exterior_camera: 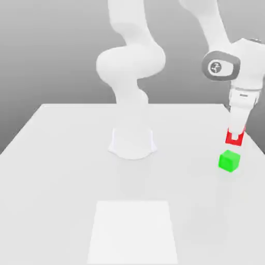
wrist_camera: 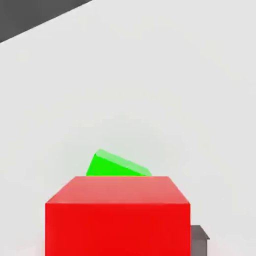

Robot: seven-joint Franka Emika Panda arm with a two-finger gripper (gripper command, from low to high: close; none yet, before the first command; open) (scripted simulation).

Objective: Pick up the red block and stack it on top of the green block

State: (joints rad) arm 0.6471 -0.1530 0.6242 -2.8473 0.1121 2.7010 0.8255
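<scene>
Open table [exterior_camera: 62, 171] around green block [exterior_camera: 229, 160]

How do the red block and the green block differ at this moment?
The red block is red; the green block is green. The red block is held in the gripper above the table, while the green block sits on the table, untouched. In the exterior view the red block hangs just above the green one, with a gap between them. Both are plain cubes of similar size.
</scene>
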